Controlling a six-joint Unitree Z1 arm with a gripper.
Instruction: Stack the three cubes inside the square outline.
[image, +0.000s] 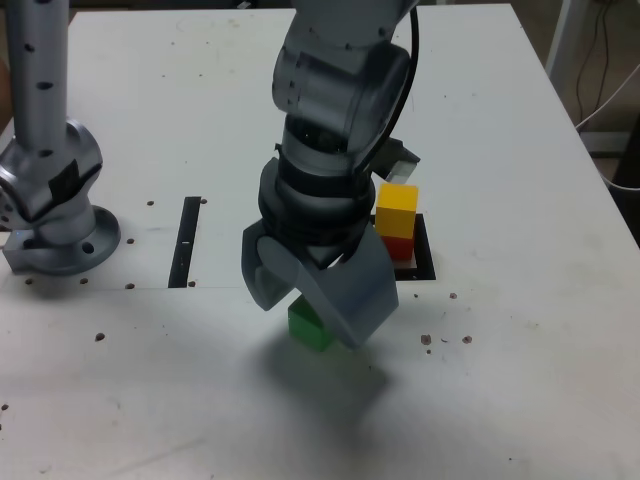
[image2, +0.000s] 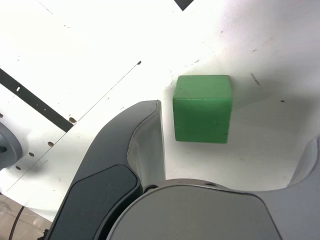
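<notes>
A green cube (image: 310, 327) (image2: 202, 108) rests on the white table, below the two grey fingers of my gripper (image: 318, 300) (image2: 230, 150), which stands open above it without touching it. In the exterior view, a yellow cube (image: 397, 206) sits on top of a red cube (image: 399, 246), and both stand inside the square outline (image: 424, 255) to the right of my arm. The arm hides part of the outline and of the red cube.
A narrow black strip (image: 187, 240) (image2: 30, 97) lies on the table (image: 500, 120), left of my arm in the exterior view. A second grey arm's base (image: 55, 215) stands at that view's far left. Small dark screw holes dot the tabletop.
</notes>
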